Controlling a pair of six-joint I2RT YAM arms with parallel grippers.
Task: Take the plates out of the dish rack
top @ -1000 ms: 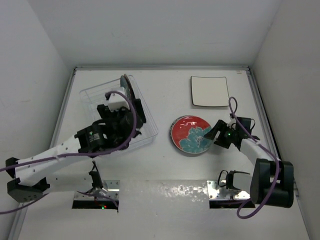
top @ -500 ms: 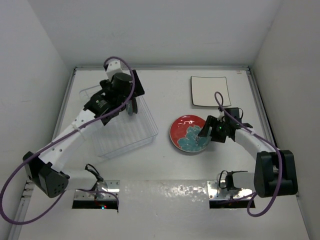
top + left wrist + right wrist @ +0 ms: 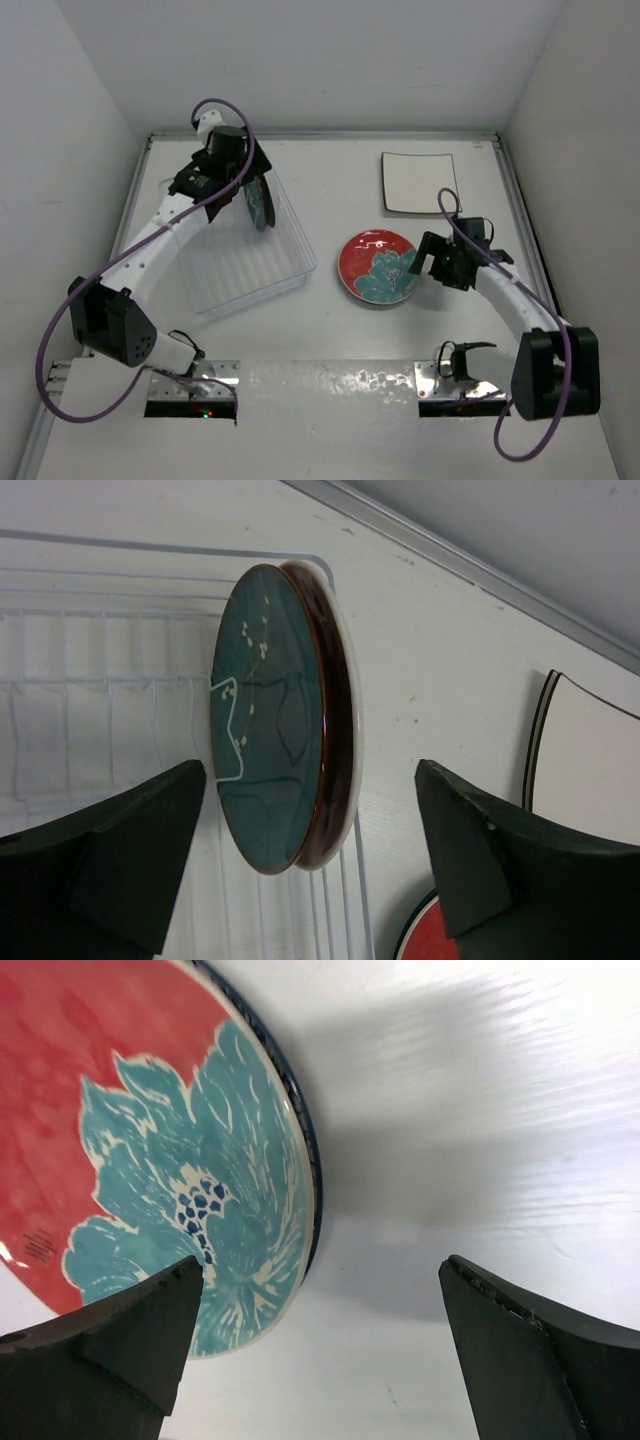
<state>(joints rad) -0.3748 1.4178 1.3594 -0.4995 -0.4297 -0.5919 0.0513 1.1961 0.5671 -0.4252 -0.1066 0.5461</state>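
Observation:
Two plates stand on edge, close together, at the far end of the clear dish rack (image 3: 250, 268). In the left wrist view one plate (image 3: 265, 715) has a dark teal face and a red-brown back, and a white-rimmed plate (image 3: 349, 695) stands behind it. My left gripper (image 3: 250, 186) is open and empty, one finger on each side of the pair without touching (image 3: 312, 880). A red plate with a teal flower (image 3: 380, 268) lies flat on the table. My right gripper (image 3: 433, 262) is open and empty at that plate's right edge (image 3: 320, 1360). The square cream plate (image 3: 420, 182) lies behind the red plate.
The rack's ribbed base (image 3: 100, 700) shows left of the standing plates. The cream plate's corner (image 3: 590, 750) and the red plate's rim (image 3: 425, 942) show right of the rack. White walls close in the table on the left, back and right.
My left arm has swung from the rack's near half to its far end, and its open fingers now straddle the standing plates. My right gripper moved in towards the red plate, then back right.

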